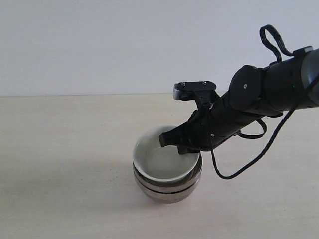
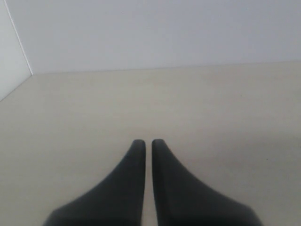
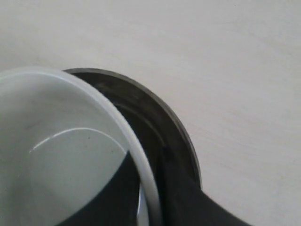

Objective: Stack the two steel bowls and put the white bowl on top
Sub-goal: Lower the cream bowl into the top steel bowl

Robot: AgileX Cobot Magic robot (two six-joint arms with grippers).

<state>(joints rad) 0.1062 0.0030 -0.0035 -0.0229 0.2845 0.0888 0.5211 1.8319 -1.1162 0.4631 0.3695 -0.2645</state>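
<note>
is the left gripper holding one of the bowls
No, the left gripper is shut empty over the table; the right gripper grips the white bowl.

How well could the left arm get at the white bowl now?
Probably yes: nothing stands left of the white bowl, and the right gripper holds only its right rim. The left gripper, shut, is outside the exterior view, so reach is uncertain.

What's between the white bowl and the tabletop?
Two stacked steel bowls: the white bowl sits in them, and they rest on the table. The exterior view shows this.
</note>
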